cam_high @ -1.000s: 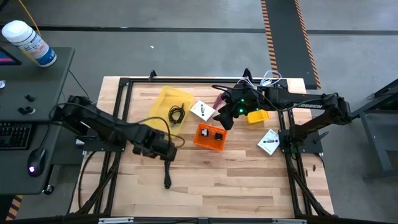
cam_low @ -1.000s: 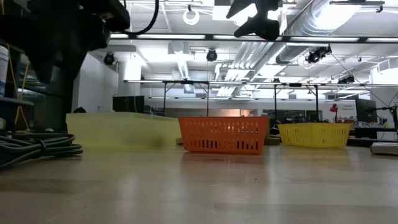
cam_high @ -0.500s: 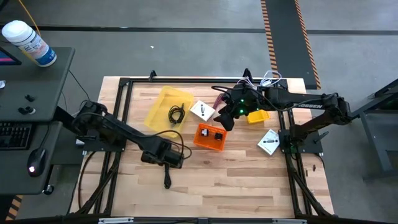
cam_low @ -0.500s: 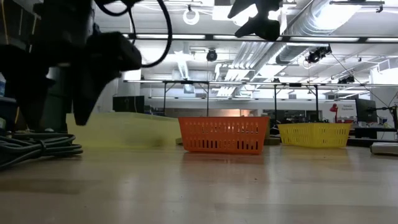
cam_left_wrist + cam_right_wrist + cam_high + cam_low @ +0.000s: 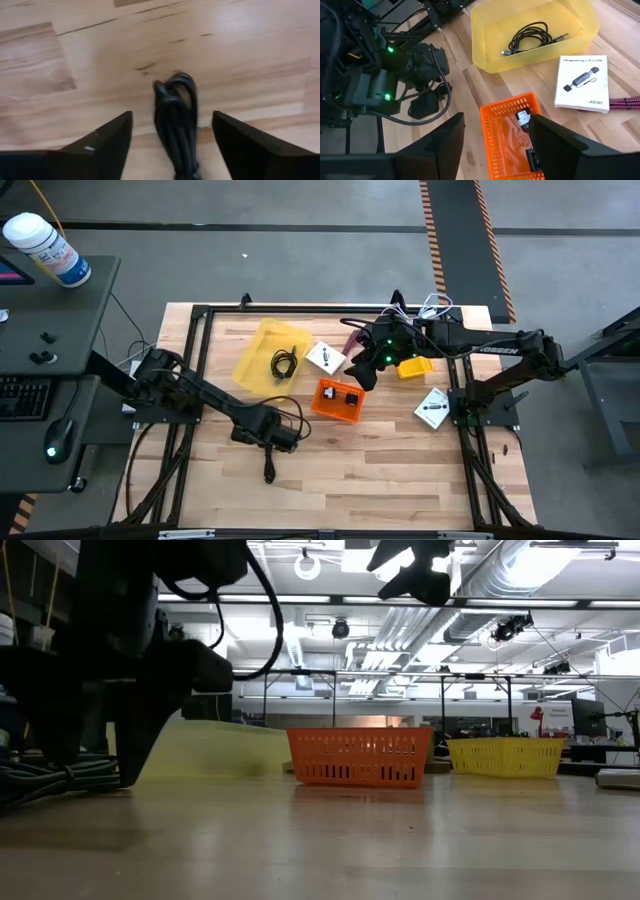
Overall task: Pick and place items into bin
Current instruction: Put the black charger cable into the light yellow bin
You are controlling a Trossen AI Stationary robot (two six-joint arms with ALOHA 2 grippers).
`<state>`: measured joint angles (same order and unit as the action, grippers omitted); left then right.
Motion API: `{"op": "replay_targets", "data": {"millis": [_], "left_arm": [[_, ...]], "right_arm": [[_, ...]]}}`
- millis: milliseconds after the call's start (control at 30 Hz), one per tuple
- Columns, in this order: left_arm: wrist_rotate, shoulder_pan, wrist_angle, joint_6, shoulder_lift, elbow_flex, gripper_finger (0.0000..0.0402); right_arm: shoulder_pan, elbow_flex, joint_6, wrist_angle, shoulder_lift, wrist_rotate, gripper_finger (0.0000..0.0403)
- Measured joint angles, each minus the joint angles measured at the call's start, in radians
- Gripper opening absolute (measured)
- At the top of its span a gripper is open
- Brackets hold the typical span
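A bundled black cable (image 5: 176, 131) lies on the wooden table (image 5: 400, 470), also seen in the high view (image 5: 269, 468). My left gripper (image 5: 172, 116) is open and low over the bundle's end, one finger on each side, not touching it; it also shows in the high view (image 5: 271, 440). My right gripper (image 5: 495, 145) is open and empty above the orange basket (image 5: 506, 135), as the high view (image 5: 366, 368) shows. A yellow bin (image 5: 268, 352) holds another black cable (image 5: 284, 363).
A white card box (image 5: 325, 357) lies between the yellow bin and the orange basket (image 5: 337, 400). Another white box (image 5: 432, 408) lies at the right. A small yellow basket (image 5: 413, 366) sits under the right arm. A maroon braided cable (image 5: 625, 103) lies by the white box.
My left gripper has moved toward the table's near edge and a little right, and has come down over the black cable bundle. The bundle has stayed where it was.
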<state>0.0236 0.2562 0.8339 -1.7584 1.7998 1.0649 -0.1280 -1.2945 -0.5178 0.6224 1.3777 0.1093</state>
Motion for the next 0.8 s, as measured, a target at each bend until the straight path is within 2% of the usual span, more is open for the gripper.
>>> {"op": "replay_targets", "data": {"millis": [433, 500, 667, 800], "left_arm": [[-0.065, 0.000, -0.005, 0.098, 0.006, 0.001, 0.0020], [-0.064, 0.000, -0.010, 0.111, 0.006, 0.000, 0.0014], [-0.037, 0.000, -0.039, 0.121, -0.008, 0.000, 0.0039], [-0.037, 0.000, -0.059, 0.144, -0.047, 0.001, 0.0027]], "right_arm": [[0.000, 0.000, 0.002, 0.000, 0.000, -0.011, 0.0192], [0.000, 0.000, 0.002, 0.001, 0.000, -0.018, 0.0190], [0.000, 0.000, 0.003, 0.002, 0.000, -0.026, 0.0183], [0.000, 0.000, 0.003, 0.002, 0.000, -0.026, 0.0177]]}}
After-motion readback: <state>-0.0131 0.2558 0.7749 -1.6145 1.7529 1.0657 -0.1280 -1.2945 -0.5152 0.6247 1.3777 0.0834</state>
